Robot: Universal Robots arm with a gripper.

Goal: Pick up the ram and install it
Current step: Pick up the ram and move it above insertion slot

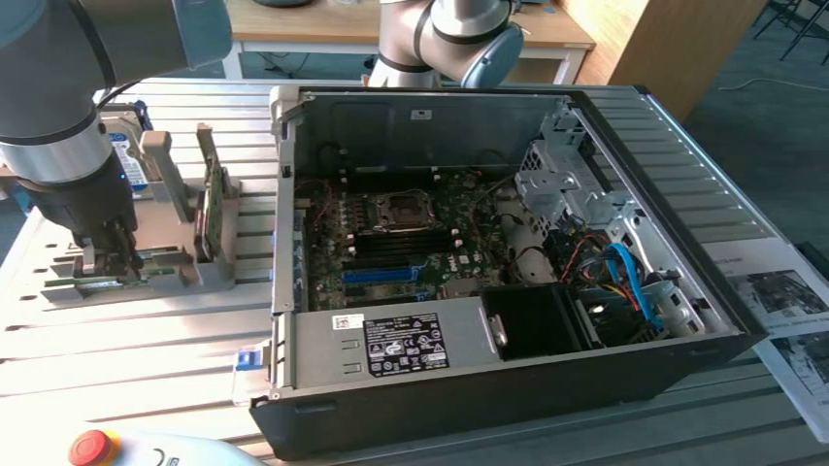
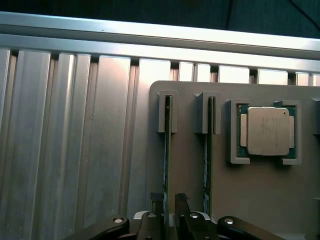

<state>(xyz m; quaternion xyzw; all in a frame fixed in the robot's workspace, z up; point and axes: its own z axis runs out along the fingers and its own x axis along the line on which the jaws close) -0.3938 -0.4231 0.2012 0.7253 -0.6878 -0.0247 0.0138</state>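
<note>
Two green sticks stand on edge in a grey holder (image 2: 187, 160), beside a silver processor (image 2: 268, 131). The ram (image 2: 168, 150) you want is the stick farther from that processor. The gripper (image 2: 169, 200) straddles it near its middle, fingers (image 2: 157, 202) slightly spread, one on each flat face, with thin gaps showing. The holder sits on the exterior view's left of the open computer case (image 1: 518, 388). Centre the board between the pads and close squarely on the faces, keeping clear of the neighbouring stick (image 2: 206, 150).
</note>
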